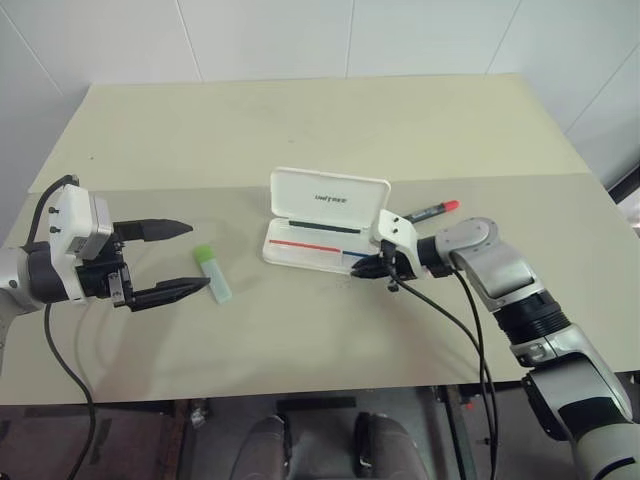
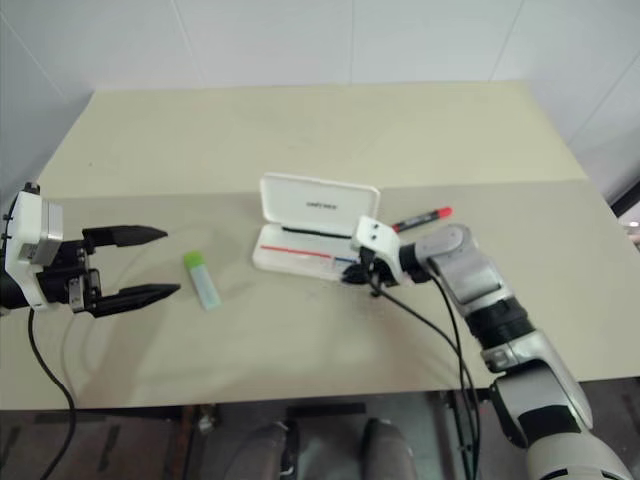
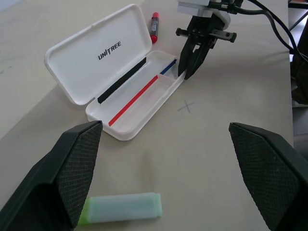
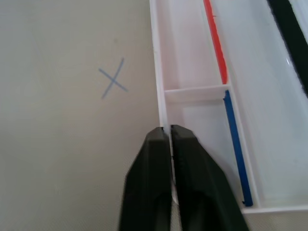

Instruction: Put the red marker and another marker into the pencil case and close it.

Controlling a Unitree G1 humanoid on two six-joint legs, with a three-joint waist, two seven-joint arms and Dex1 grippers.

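White pencil case (image 4: 202,57) wall sits pinched between the right fingers (image 4: 185,144).

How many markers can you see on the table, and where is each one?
2. The red marker lies behind the open pencil case, towards the robot's right; the green-capped marker lies left of the case.

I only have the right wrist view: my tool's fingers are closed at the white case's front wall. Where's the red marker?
Observer: The black-barrelled marker with a red cap lies on the table, outside the white plastic pencil case, behind its right end.
Operator: And the second marker?
Observer: The mint-bodied marker with a green cap lies left of the case, just ahead of the left tool.
Operator: Is the lid up?
Observer: Yes, the lid stands open at the back.
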